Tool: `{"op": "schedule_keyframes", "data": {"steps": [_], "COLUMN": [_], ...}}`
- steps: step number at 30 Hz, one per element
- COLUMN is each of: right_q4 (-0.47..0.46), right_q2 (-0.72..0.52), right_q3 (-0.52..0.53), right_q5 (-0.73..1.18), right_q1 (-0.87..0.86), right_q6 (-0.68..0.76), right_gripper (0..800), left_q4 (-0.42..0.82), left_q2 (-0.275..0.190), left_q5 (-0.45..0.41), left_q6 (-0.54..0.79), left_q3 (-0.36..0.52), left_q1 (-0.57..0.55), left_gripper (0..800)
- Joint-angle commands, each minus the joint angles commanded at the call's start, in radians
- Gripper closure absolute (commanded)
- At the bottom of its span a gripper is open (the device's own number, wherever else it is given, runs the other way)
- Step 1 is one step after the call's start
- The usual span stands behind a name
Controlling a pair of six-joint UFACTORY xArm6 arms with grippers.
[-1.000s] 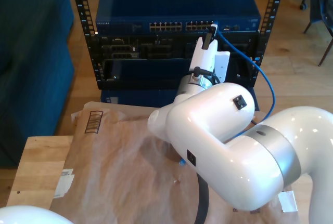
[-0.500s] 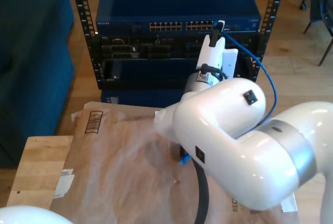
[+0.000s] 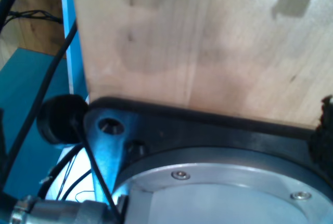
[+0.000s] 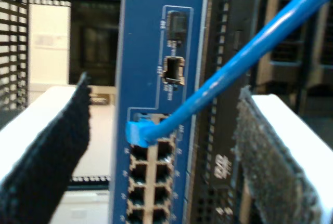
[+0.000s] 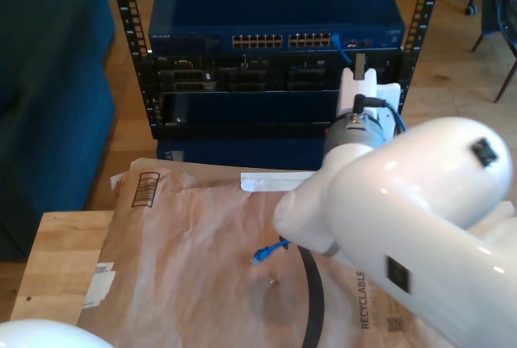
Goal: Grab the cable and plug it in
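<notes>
The bright blue cable (image 4: 229, 73) has its plug (image 4: 139, 130) seated in the end port of the blue network switch (image 4: 145, 37). My second gripper (image 4: 164, 91) is open a short way back from the ports. Its padded fingers (image 4: 52, 151) stand wide apart on either side of the cable without touching it. In the exterior view my second gripper (image 5: 361, 64) hovers just below the plugged-in cable (image 5: 342, 51) at the switch's (image 5: 275, 9) right end. The cable's other end (image 5: 264, 253) lies loose on the brown paper.
The switch sits in a black rack (image 5: 145, 81) above darker units. Brown packing paper (image 5: 178, 235) covers a wooden table (image 5: 56, 259). The second arm's white body (image 5: 420, 219) fills the exterior view's lower right. The first wrist view shows the wooden tabletop (image 3: 208, 37) and an arm's base (image 3: 208, 182).
My second gripper has let go of the plug, left it in the port, and drawn back toward the exterior view's right. The arm's white body has swung right too, uncovering the cable's loose end.
</notes>
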Motion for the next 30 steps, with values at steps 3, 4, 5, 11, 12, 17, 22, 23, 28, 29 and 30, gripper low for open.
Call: {"op": "schedule_keyframes", "data": {"steps": [3, 4, 5, 11, 12, 17, 22, 23, 28, 29, 30], "right_q4": [-0.002, -0.002, -0.002, -0.005, -0.005, -0.006, -0.006, -0.008, -0.006, -0.006, -0.006], "right_q2": [-0.074, -0.097, -0.117, -0.258, -0.279, -0.387, -0.453, -0.459, -0.485, -0.485, -0.486], "right_q3": [0.057, 0.071, 0.081, 0.153, 0.167, 0.198, 0.196, 0.195, 0.15, 0.135, 0.121], "right_q5": [0.063, 0.086, 0.107, 0.288, 0.319, 0.531, 0.747, 0.781, 1.005, 1.059, 1.111], "right_q1": [-0.003, -0.006, -0.009, -0.11, -0.13, -0.258, -0.445, -0.485, -0.758, -0.816, -0.87], "right_q6": [-0.018, -0.037, -0.06, -0.153, -0.16, -0.229, -0.336, -0.364, -0.548, -0.585, -0.617], "right_gripper": [262, 237, 210, 115, 104, 38, 26, 26, 26, 26, 26], "left_q4": [0.0, 0.0, 0.0, 0.0, 0.0, 0.0, 0.0, 0.0, 0.0, 0.0, 0.0], "left_q2": [0.0, 0.0, 0.0, 0.0, 0.0, 0.0, 0.0, 0.0, 0.0, 0.0, 0.0], "left_q5": [0.0, 0.0, 0.0, 0.0, 0.0, 0.0, 0.0, 0.0, 0.0, 0.0, 0.0], "left_q6": [0.0, 0.0, 0.0, 0.0, 0.0, 0.0, 0.0, 0.0, 0.0, 0.0, 0.0], "left_q3": [0.0, 0.0, 0.0, 0.0, 0.0, 0.0, 0.0, 0.0, 0.0, 0.0, 0.0], "left_q1": [0.0, 0.0, 0.0, 0.0, 0.0, 0.0, 0.0, 0.0, 0.0, 0.0, 0.0], "left_gripper": [0, 0, 0, 0, 0, 0, 0, 0, 0, 0, 0]}}
